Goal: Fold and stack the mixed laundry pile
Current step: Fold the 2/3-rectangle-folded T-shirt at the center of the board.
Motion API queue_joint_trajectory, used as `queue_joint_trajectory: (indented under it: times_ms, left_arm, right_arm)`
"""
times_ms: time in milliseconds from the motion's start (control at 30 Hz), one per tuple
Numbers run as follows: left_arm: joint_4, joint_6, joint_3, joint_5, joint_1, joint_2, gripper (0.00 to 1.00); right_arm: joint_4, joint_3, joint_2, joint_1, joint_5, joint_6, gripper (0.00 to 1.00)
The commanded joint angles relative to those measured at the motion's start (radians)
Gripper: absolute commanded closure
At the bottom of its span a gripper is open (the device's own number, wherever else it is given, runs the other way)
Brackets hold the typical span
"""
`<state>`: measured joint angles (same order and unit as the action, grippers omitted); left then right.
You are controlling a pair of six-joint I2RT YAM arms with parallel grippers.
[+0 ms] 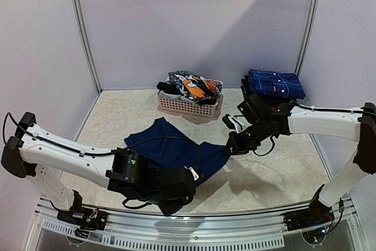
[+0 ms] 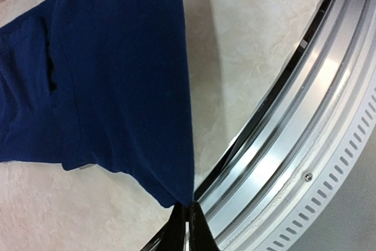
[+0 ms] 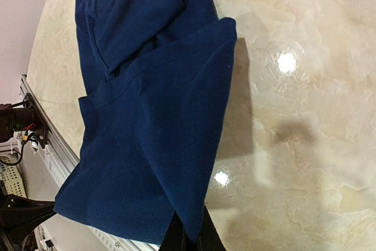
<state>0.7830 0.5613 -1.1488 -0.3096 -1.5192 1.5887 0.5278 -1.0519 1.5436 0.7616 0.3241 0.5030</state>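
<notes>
A navy garment (image 1: 170, 148) lies partly spread on the marble table's middle, with no print showing. My left gripper (image 1: 194, 176) is shut on its near corner; in the left wrist view the cloth (image 2: 117, 86) runs into the closed fingertips (image 2: 189, 207). My right gripper (image 1: 229, 148) is shut on the garment's right corner, slightly lifted; in the right wrist view the hem of the cloth (image 3: 153, 116) is pinched at the gripper (image 3: 197, 227). The rest of the mixed laundry pile (image 1: 191, 85), orange, black and white pieces, sits heaped in the pink basket (image 1: 188, 107) at the back.
A folded blue plaid garment (image 1: 276, 83) lies on dark folded pieces at the back right. A metal rail (image 1: 205, 218) runs along the table's near edge, close under the left gripper, and shows as a rail (image 2: 305, 145) in the left wrist view. Pale walls enclose three sides.
</notes>
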Motion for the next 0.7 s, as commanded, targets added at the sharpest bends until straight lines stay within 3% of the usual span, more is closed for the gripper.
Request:
queue_joint_trajectory:
  times_ms: [0, 667]
  left_arm:
    - [0.073, -0.005, -0.005, -0.075, -0.008, -0.08, 1.0]
    - [0.138, -0.012, 0.124, -0.18, 0.181, -0.352, 1.0]
  right_arm:
    - [0.094, -0.116, 0.026, -0.005, -0.033, -0.041, 1.0]
    - [0.232, -0.558, 0.306, -0.007, -0.019, -0.114, 1.0]
